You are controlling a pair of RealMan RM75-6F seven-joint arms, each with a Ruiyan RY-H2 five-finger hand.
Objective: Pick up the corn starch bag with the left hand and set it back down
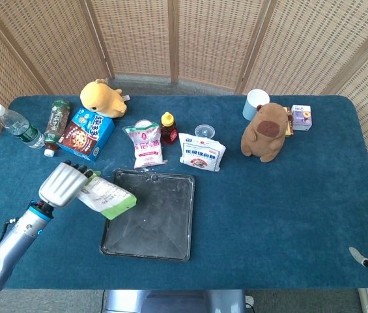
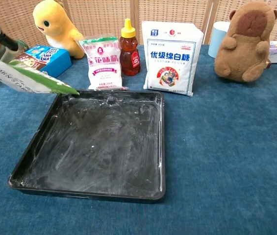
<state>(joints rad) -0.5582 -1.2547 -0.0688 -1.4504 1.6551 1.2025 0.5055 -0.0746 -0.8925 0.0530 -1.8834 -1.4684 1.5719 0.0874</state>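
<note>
Wht/green starch bag (image 1: 107, 196), blk tray (image 1: 170, 241)

A folding screen of woven rattan panels (image 1: 197, 39) in pale wooden frames stands behind the surface (image 1: 288, 215), angled around its far side and both ends. The surface is covered in dark blue carpet-like cloth. Grey floor (image 1: 138, 81) shows at the foot of the screen, and the light is bright and even.

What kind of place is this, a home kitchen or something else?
Probably a staged robot test setup, not a real kitchen: a blue-clothed table before wicker screens, groceries mixed with plush toys, and a robot left hand holding a corn starch bag.
</note>
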